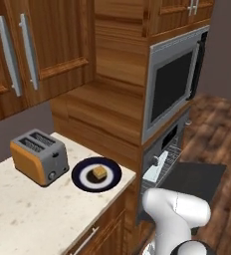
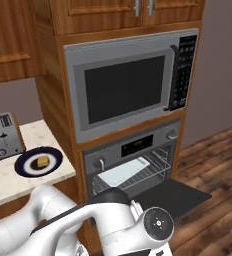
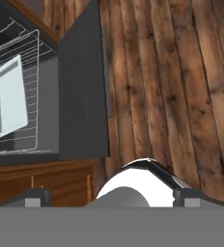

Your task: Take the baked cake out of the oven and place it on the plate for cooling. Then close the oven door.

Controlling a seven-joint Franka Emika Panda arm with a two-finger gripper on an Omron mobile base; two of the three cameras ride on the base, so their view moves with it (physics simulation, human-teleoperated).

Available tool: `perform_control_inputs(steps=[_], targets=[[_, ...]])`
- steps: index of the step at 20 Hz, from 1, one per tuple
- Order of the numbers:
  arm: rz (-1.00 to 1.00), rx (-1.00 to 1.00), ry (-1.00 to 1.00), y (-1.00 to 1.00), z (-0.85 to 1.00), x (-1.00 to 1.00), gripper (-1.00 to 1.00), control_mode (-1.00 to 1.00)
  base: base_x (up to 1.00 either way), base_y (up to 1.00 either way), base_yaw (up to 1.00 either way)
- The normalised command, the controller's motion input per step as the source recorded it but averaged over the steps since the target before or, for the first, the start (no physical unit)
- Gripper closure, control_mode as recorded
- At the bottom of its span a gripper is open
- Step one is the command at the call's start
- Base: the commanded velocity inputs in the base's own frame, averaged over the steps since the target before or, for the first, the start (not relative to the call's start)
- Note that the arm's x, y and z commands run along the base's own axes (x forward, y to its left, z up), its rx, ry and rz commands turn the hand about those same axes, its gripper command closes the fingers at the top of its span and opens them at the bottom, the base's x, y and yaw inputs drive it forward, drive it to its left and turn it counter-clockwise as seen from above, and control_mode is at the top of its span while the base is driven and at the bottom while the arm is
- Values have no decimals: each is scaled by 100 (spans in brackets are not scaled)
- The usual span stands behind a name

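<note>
Oven (image 2: 133, 165): built-in grey steel unit with round knob and dark display strip, standing open under the microwave (image 2: 130, 90), wire racks showing.
Oven door (image 2: 170, 197): dark glass-fronted grey panel, lying dropped flat over the plank floor; waiting to be swung up.
Counter (image 1: 33, 219): pale speckled stone top, carrying an orange-sided toaster (image 1: 40, 157) beside the plate.
Baking tray (image 3: 8, 96): pale flat rectangle, resting bare on a rack inside the oven.
Plate (image 1: 82, 177): round, dark navy rim, white ring, brown centre.
Baked cake (image 1: 99, 173): small tan-golden block, sitting on the plate, so placing judged done.
Gripper (image 3: 111, 198): fingers (image 3: 34, 198) standing wide apart, holding nothing, hanging near the door's free edge.
Step in hand: closing the door; likely best by getting under the free edge and lifting evenly along the hinge arc.
</note>
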Motion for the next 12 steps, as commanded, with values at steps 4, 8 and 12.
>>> perform_control_inputs(steps=[4,8,12], targets=[[0,0,0,0,0,0,-100,100,20,42,-31],[0,0,0,0,0,0,-100,100,34,50,-25],[0,0,0,0,0,0,-100,100,39,12,-19]])
